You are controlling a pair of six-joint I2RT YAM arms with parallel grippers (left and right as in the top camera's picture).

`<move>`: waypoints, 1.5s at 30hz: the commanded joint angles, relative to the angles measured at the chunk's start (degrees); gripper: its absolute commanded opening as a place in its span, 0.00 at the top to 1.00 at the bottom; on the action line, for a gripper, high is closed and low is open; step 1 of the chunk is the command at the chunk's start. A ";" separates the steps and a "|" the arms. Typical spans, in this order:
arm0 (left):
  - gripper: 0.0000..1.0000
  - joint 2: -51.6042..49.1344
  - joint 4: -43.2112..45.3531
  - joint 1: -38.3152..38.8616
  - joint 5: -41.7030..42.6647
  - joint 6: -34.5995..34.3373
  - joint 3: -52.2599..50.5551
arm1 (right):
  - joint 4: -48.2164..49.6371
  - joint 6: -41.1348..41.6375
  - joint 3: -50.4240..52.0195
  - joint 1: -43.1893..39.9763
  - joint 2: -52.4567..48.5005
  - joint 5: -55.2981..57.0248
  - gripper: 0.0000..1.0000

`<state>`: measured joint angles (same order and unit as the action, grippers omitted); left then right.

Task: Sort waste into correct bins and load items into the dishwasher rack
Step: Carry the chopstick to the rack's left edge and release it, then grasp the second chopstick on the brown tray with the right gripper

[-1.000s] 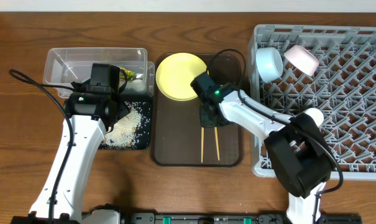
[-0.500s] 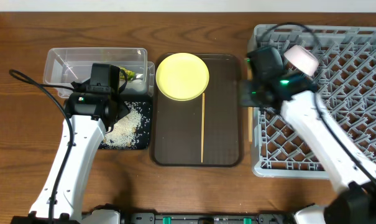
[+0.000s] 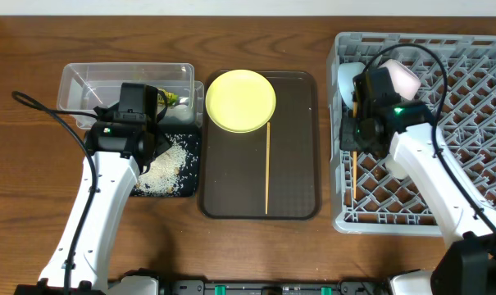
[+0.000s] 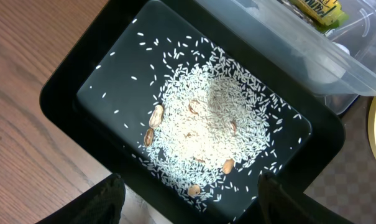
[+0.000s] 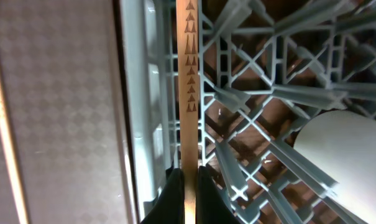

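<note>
My right gripper [image 3: 353,146] [image 5: 189,182] is shut on one wooden chopstick [image 3: 353,177] [image 5: 189,87], held over the left edge of the grey dishwasher rack [image 3: 461,123] [image 5: 256,93]. The other chopstick [image 3: 267,168] [image 5: 4,124] lies on the brown serving tray [image 3: 301,156]. The yellow plate [image 3: 240,100] sits at that tray's far end. A light blue bowl [image 3: 352,82] and a white bowl [image 3: 400,77] stand in the rack. My left gripper [image 4: 194,205] is open above the black tray [image 3: 192,152] [image 4: 82,68] holding rice [image 3: 167,160] [image 4: 219,124]. The wrapper [image 3: 172,100] [image 4: 318,9] lies in the clear tub [image 3: 108,86].
A few peanuts [image 4: 155,116] lie among the rice. The clear tub's edge [image 4: 337,56] overlaps the black tray's far side. A pale bowl [image 5: 343,149] shows through the rack lattice close to the held chopstick. Bare wood table lies in front of and left of the bins.
My right gripper picked one chopstick off the brown tray and carried it right, over the rack's left edge. The other chopstick stays on the tray. The left arm has not moved.
</note>
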<state>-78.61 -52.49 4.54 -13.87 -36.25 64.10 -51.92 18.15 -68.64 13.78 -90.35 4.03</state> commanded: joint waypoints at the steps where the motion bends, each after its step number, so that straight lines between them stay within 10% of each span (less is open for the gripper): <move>1: 0.29 -0.04 -0.15 -0.28 -0.26 -0.94 0.26 | 1.07 -0.42 1.97 -0.22 -0.44 0.04 0.97; 19: 0.29 -0.04 -0.13 -0.28 -0.26 -0.92 0.26 | 5.81 -1.90 -3.28 0.76 3.96 -4.26 0.72; 34: 0.29 -0.04 -0.13 -0.28 -0.24 -0.94 0.26 | 15.10 -1.95 -3.23 18.95 -6.51 -9.75 0.57; 45: 0.29 -0.04 -0.13 -0.28 -0.26 -0.94 0.26 | 16.96 9.07 -3.23 24.87 -20.24 -6.82 0.69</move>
<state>-78.61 -52.49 4.54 -13.85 -36.25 64.10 -35.44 22.70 -71.20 37.85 -108.68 -4.03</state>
